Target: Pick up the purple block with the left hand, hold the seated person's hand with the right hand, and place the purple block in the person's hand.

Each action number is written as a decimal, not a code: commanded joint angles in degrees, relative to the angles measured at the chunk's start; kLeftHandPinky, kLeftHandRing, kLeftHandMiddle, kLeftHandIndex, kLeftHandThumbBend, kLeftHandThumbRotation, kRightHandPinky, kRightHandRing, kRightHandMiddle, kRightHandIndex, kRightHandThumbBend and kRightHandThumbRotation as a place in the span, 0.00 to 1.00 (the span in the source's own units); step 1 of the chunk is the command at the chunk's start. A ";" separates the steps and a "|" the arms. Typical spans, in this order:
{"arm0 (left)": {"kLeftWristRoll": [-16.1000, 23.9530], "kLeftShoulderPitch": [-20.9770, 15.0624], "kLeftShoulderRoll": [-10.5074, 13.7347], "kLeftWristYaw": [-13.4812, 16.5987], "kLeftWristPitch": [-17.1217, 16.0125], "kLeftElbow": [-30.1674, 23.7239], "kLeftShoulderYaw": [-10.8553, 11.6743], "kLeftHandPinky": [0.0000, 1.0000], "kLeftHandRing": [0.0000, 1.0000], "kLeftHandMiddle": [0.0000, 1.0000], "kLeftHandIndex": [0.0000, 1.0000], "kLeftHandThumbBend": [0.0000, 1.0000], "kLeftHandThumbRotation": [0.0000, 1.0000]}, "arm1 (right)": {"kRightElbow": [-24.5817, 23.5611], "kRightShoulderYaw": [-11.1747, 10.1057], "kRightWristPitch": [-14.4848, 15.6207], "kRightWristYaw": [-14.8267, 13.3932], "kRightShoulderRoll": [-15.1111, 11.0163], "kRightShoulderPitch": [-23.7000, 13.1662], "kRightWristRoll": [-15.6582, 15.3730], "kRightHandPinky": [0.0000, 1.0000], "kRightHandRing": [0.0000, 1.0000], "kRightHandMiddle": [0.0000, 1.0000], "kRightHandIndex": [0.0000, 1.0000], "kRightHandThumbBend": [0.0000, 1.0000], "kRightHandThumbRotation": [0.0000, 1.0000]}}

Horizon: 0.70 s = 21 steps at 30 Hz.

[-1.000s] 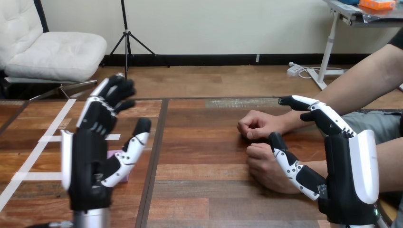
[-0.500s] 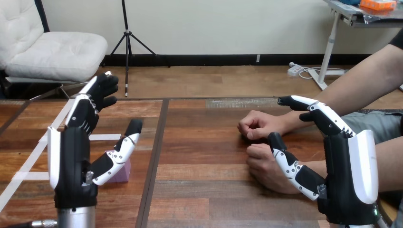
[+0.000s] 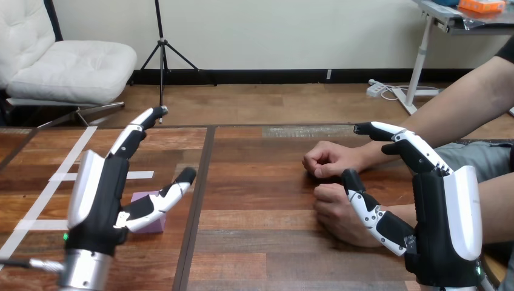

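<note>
Nearest, at the right of the head view, the right hand [image 3: 441, 236] stands edge-on above the worktop [image 3: 260, 242] with its white back shell turned outward. Its fingers [image 3: 405, 140] are spread and fairly straight, closed on nothing, and they reach over the forearm behind the person's farther hand. Its thumb runs along the wrist side of the person's nearer hand [image 3: 336, 212], a loose fist resting on the wood; whether the thumb touches that fist cannot be told. At the left, the left hand [image 3: 100, 200] rises on its silver forearm from the bottom edge. Its fingers [image 3: 130, 136] are stretched straight forward and upward, open and holding nothing, and its thumb is angled out to the right. The purple block [image 3: 157, 225] lies on the worktop under and just behind that thumb, which covers part of it; contact between the two cannot be judged. Farther back, the person's farther hand [image 3: 327, 160] rests as a fist on the worktop, just beyond the nearer one.
</note>
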 commanded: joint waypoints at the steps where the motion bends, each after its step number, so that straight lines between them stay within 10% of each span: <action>1: -0.29 -1.50 5.60 -3.46 2.75 -4.31 -0.58 0.90 0.93 0.93 0.93 0.66 0.31 | 0.07 -0.01 -0.61 -0.45 -0.10 -3.42 -0.07 0.64 0.72 0.72 0.69 0.40 0.00; 21: 1.20 -4.83 16.94 -14.02 9.19 -4.02 -4.18 0.86 0.95 0.97 0.96 0.80 0.26 | -0.39 0.20 0.23 0.34 -0.09 -3.12 -0.22 0.65 0.72 0.73 0.69 0.39 0.00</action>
